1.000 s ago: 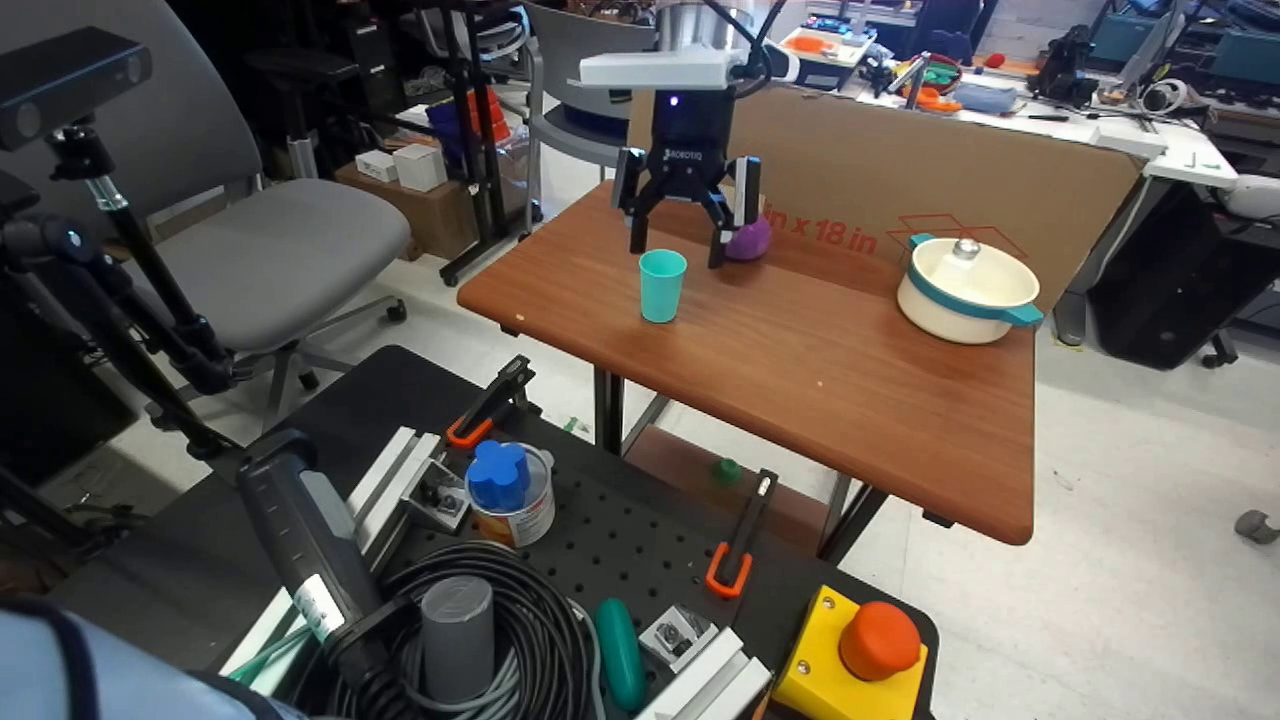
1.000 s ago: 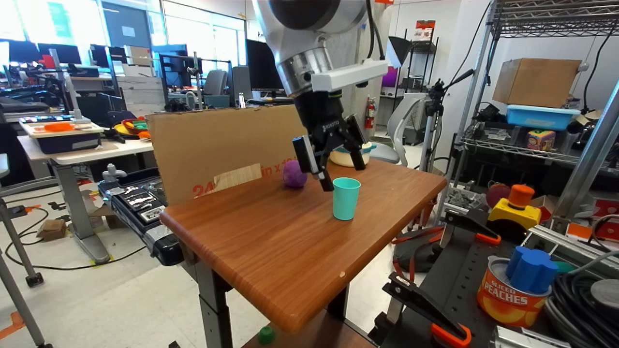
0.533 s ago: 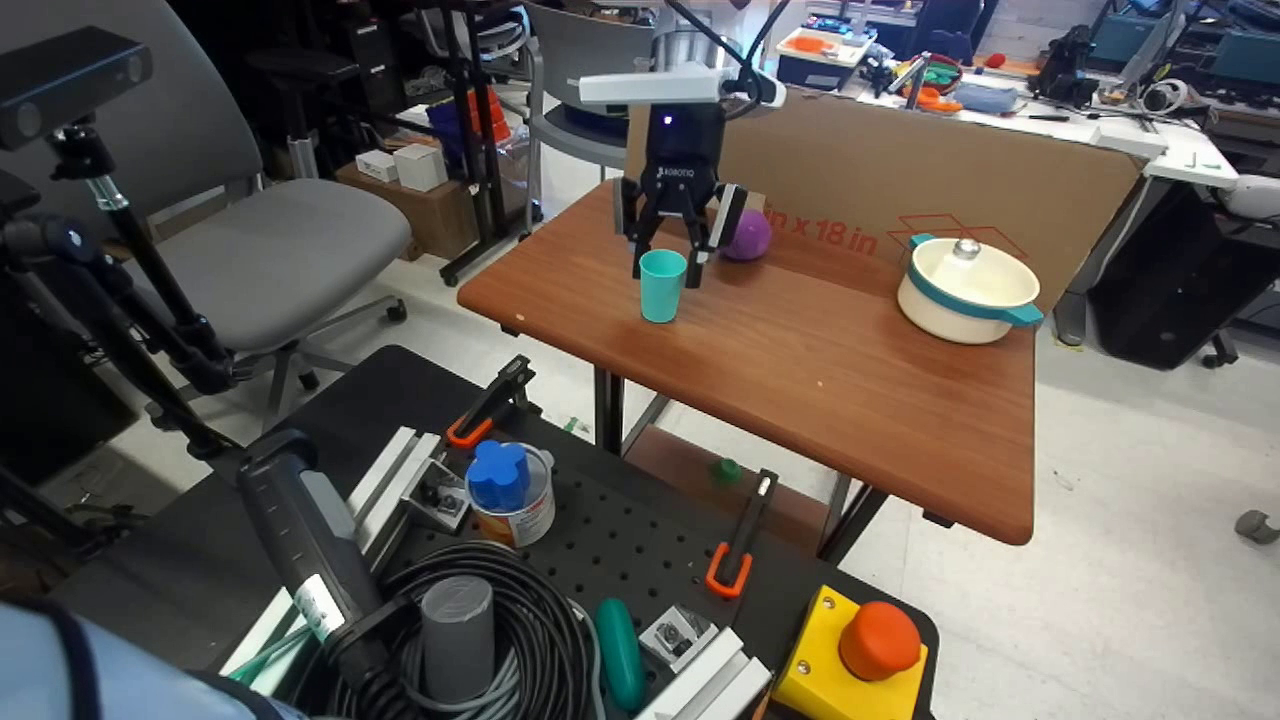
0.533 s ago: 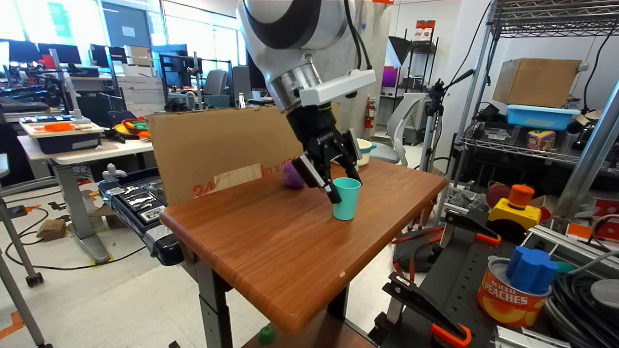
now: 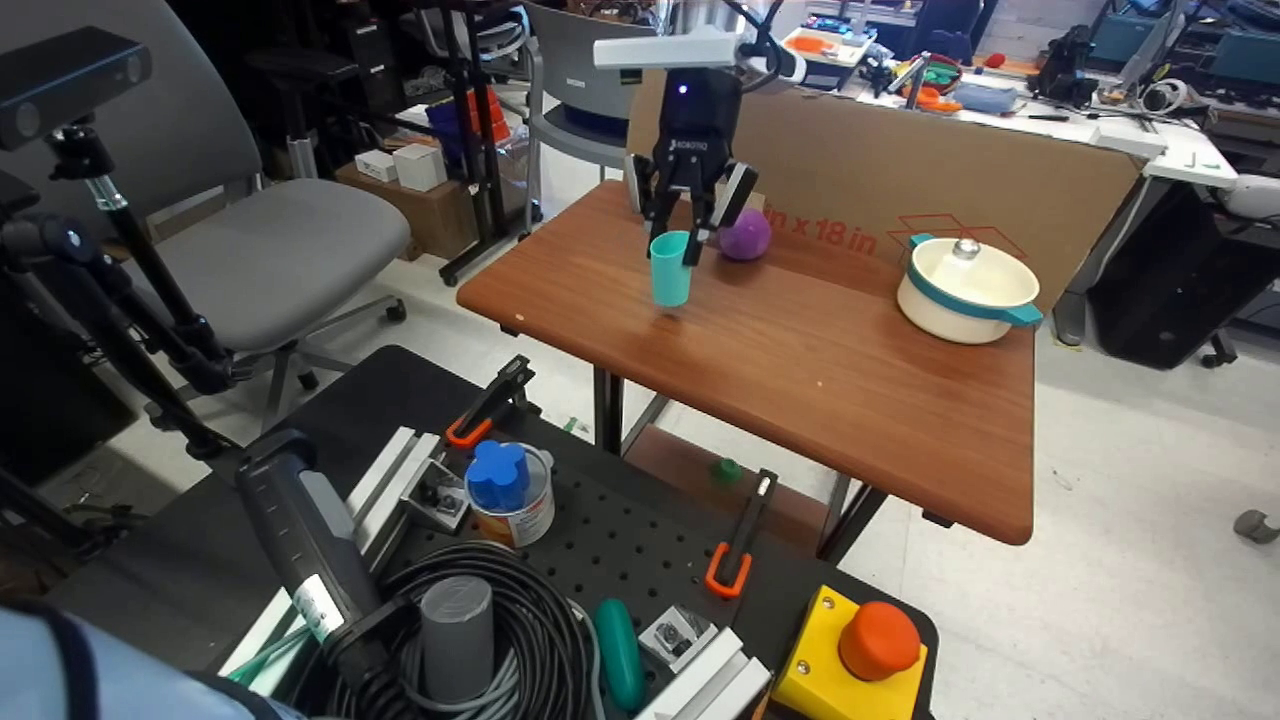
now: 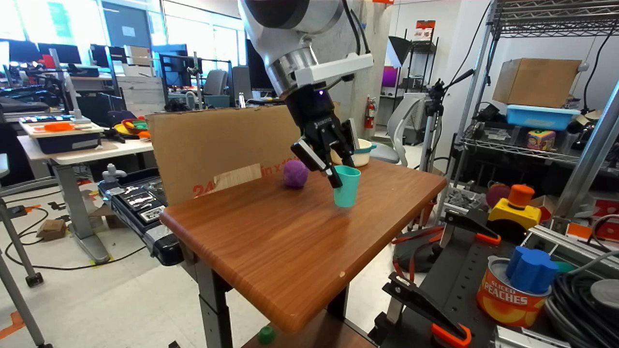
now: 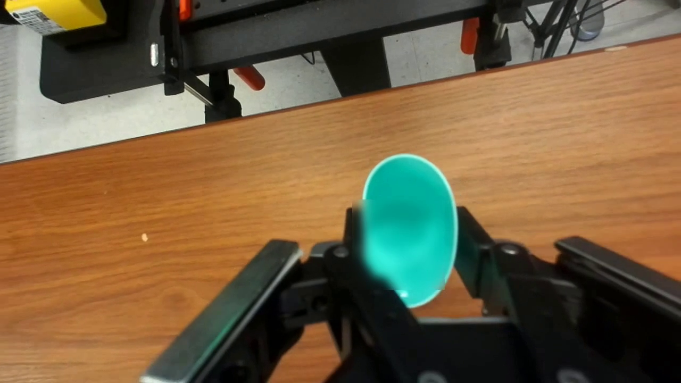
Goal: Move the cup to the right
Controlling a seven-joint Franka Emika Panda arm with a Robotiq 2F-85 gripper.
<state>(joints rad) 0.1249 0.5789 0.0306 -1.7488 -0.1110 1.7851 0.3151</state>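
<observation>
Two fingers [image 7: 471, 255] of the gripper [image 5: 671, 252] are clamped on the cup [image 6: 346, 192], which hangs just above the table [image 6: 261, 246]. Beyond the cup in both exterior views sits a round purple object [image 5: 746, 236]; well apart from the cup, a white pot [image 5: 950, 312]. The lift seems in hand; the next move likely calls for a level carry rightward, then gentle lowering.

Plain teal noted for cup [image 5: 671, 280], black for jaws, brown wood-grain for table [image 5: 800, 360], cream with teal trim for pot [image 5: 958, 318], purple for round object [image 5: 748, 235], tan with red print for cardboard [image 5: 870, 160].
</observation>
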